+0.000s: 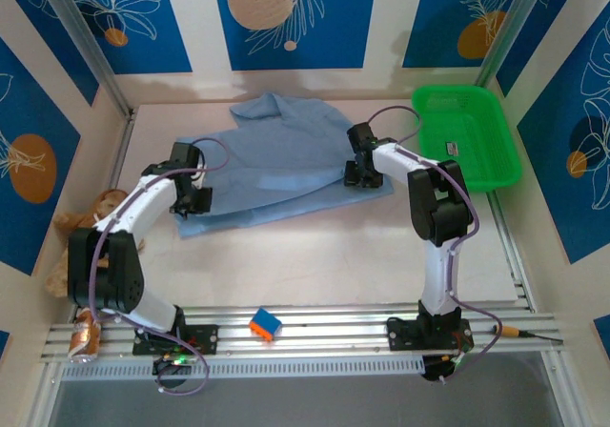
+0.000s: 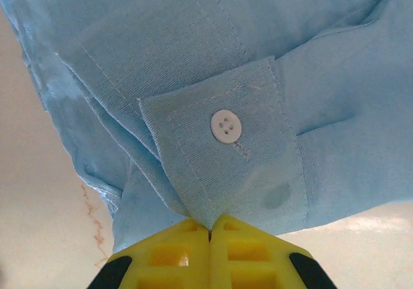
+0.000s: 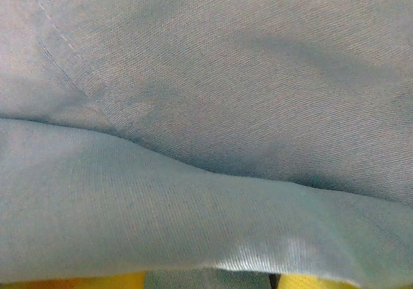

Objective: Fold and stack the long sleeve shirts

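The light blue long sleeve shirt lies spread on the table, collar toward the back wall. My left gripper is at the shirt's front left corner. In the left wrist view its yellow fingers are shut on the corner of a cuff with a white button. My right gripper sits at the shirt's right edge. In the right wrist view the shirt fabric drapes over its yellow fingers, hiding the tips. The finger bases stand apart with cloth in the gap.
A green plastic basket stands at the back right, close to the right arm. A teddy bear lies against the left wall. An orange and blue block rests on the front rail and a can at the front left.
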